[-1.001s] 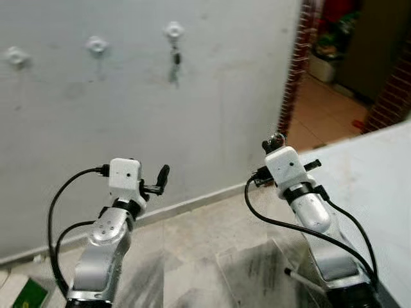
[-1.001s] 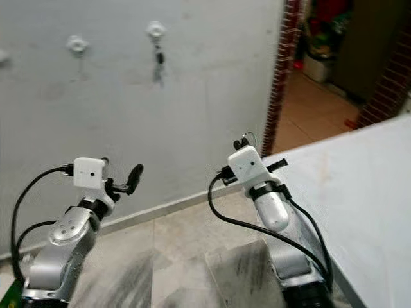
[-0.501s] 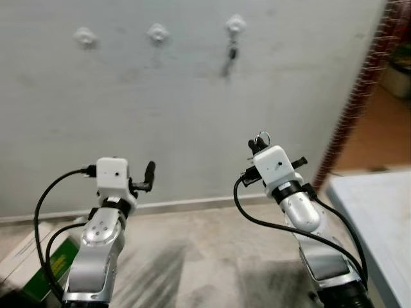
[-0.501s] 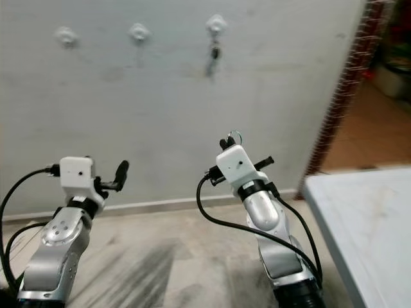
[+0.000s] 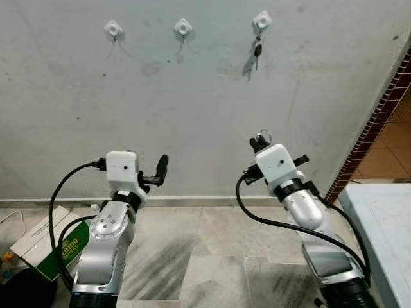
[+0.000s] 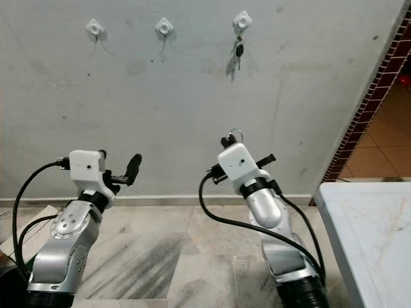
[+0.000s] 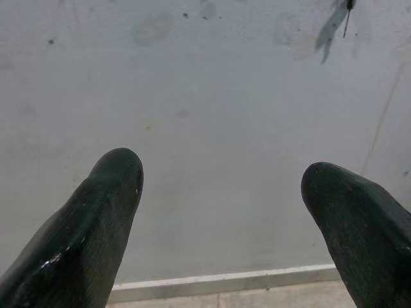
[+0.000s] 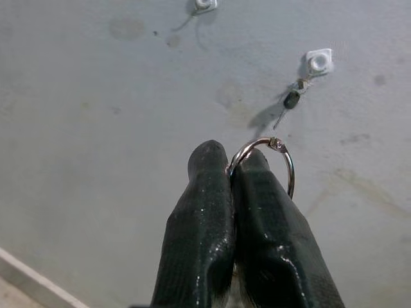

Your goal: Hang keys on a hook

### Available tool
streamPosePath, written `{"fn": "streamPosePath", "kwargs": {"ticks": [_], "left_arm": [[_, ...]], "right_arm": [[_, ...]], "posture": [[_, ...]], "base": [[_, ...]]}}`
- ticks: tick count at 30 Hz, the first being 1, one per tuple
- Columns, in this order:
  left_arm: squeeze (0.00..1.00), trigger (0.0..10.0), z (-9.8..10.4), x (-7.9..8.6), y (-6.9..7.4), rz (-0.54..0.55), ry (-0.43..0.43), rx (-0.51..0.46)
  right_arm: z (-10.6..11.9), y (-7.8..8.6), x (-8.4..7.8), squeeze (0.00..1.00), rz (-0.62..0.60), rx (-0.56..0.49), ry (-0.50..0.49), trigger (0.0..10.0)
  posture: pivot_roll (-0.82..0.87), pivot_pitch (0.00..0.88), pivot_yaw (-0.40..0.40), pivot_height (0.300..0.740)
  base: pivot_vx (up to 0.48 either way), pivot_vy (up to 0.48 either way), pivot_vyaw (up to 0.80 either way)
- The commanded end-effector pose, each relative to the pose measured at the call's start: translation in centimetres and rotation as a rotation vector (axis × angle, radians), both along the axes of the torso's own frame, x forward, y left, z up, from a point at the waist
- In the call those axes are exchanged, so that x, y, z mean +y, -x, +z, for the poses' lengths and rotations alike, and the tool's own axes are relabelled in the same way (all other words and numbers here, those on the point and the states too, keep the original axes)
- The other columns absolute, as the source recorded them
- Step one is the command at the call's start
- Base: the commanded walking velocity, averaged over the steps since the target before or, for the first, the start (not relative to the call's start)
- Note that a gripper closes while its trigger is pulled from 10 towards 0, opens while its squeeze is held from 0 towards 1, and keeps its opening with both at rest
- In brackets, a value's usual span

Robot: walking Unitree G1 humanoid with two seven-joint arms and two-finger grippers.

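Grey wall (image 5: pixel 192 115); silver key ring (image 8: pixel 273 163) pinched, right end effector (image 8: pixel 230 168).

cardboard box (image 5: pixel 45 240) on tiled floor (image 5: pixel 212 250)

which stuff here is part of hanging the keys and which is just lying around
Job: key ring pinched in the right gripper; three wall hooks, the left hook and middle hook bare, the right hook already holding a key.

Lying about: cardboard box, white table, left gripper, open.

Three hooks (image 5: pixel 183 27); one hung key (image 5: pixel 257 50); one ring (image 8: pixel 270 160).
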State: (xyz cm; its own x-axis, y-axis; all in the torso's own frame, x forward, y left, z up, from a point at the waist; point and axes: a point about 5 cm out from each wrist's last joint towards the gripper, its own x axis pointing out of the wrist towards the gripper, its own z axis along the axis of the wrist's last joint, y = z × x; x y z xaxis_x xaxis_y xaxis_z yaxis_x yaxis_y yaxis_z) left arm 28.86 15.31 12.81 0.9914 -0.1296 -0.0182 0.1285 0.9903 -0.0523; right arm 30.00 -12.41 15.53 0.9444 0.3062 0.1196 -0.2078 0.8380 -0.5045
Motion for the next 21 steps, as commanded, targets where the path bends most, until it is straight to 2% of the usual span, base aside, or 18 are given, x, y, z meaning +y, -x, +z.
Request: {"fn": "streamPosePath", "kwargs": {"ticks": [1,21], "left_arm": [[0.00,10.0,-0.21,0.46,-0.05,0.017,0.001,0.018],[0.00,10.0,-0.37,0.29,-0.21,0.007,0.004,0.032]], "right_arm": [[0.24,0.03,0.42,0.00,0.013,-0.011,-0.010,10.0],[0.20,-0.02,0.52,0.00,0.016,-0.010,-0.007,10.0]], "posture": [[-0.01,0.000,0.061,0.740],[-0.02,0.000,0.065,0.740]], "base": [[0.000,-0.266,0.00],[0.000,0.354,0.00]]}}
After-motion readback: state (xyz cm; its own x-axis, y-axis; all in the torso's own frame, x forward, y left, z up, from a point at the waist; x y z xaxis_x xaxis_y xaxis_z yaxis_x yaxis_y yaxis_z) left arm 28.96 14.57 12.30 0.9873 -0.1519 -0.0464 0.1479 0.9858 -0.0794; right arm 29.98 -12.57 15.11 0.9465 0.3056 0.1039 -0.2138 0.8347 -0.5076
